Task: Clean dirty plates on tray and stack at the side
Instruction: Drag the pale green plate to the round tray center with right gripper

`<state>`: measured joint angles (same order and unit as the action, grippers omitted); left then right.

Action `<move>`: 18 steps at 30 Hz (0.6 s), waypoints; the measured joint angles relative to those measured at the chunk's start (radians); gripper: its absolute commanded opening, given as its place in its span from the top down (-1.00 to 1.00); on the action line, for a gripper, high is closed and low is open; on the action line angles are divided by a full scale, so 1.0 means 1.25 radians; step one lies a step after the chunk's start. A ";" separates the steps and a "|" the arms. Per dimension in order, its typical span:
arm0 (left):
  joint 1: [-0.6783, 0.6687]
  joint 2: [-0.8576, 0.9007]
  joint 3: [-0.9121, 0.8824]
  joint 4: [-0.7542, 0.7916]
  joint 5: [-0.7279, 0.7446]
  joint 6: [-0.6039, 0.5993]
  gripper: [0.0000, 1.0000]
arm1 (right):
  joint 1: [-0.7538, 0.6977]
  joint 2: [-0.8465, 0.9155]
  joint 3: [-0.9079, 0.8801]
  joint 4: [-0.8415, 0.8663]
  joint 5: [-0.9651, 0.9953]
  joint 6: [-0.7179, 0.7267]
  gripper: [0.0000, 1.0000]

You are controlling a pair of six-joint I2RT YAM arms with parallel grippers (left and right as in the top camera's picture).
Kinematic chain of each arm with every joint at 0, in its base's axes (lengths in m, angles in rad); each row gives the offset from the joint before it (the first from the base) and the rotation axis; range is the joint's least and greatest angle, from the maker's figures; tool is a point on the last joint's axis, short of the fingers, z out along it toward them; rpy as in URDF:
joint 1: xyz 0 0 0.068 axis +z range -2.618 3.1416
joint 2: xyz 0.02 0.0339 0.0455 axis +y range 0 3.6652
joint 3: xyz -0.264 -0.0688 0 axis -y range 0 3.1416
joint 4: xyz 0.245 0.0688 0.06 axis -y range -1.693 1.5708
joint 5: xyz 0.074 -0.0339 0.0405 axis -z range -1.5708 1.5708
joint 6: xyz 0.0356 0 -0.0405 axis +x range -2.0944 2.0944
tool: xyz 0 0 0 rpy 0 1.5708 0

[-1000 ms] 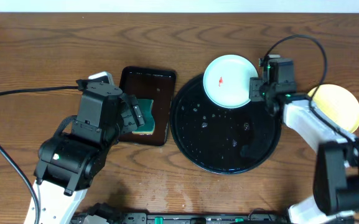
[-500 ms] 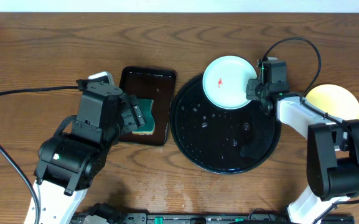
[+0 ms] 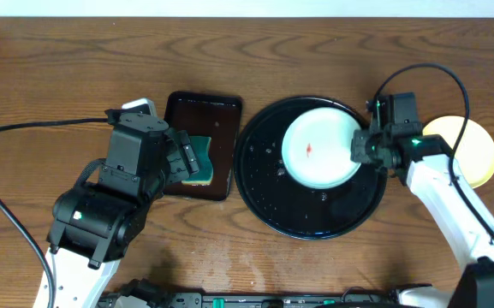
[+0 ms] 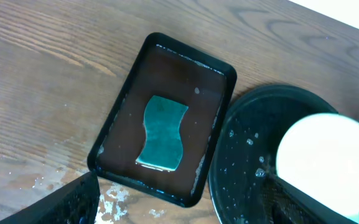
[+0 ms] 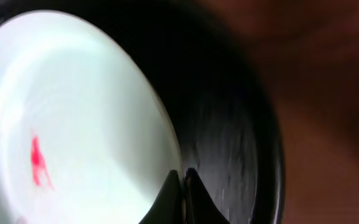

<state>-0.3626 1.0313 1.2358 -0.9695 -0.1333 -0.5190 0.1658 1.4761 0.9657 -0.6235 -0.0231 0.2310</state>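
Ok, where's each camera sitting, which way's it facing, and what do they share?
Overhead: above the table, straight down; both arms, left gripper and right gripper show.
Left wrist: faces down at the sponge in the rectangular tray; its open fingers show.
Right wrist: close on the smeared white plate; shut fingertips pinch its rim.
Shared: plate and round black tray, in all three.

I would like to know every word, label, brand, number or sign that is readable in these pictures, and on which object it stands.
None: no readable text in any view.
The white plate carries only a red smear, not a character.
The round black tray, the rectangular tray, the green sponge and the yellow plate show no print.
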 measured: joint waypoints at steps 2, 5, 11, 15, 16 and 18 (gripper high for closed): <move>0.000 0.000 0.000 0.000 0.000 0.000 -0.66 | 0.016 0.001 -0.001 -0.041 -0.010 0.000 0.98; 0.000 0.000 0.000 0.000 0.000 0.000 -0.66 | 0.041 0.005 -0.013 -0.066 -0.025 0.010 0.98; 0.000 0.000 0.000 0.000 0.000 0.000 -0.66 | 0.059 0.032 -0.043 -0.010 -0.029 0.075 0.21; 0.000 0.000 0.000 0.000 0.000 0.000 -0.67 | 0.059 0.037 -0.046 0.024 -0.030 0.037 0.18; 0.000 0.000 0.000 0.000 0.000 0.000 -0.67 | 0.059 0.037 -0.045 0.021 -0.030 0.026 0.18; 0.000 0.000 0.000 -0.002 0.007 0.000 -0.66 | 0.059 0.035 -0.042 0.009 -0.034 -0.001 0.17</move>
<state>-0.3626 1.0313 1.2358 -0.9726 -0.1246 -0.5190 0.2398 1.5196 0.9131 -0.6128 -0.0654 0.2298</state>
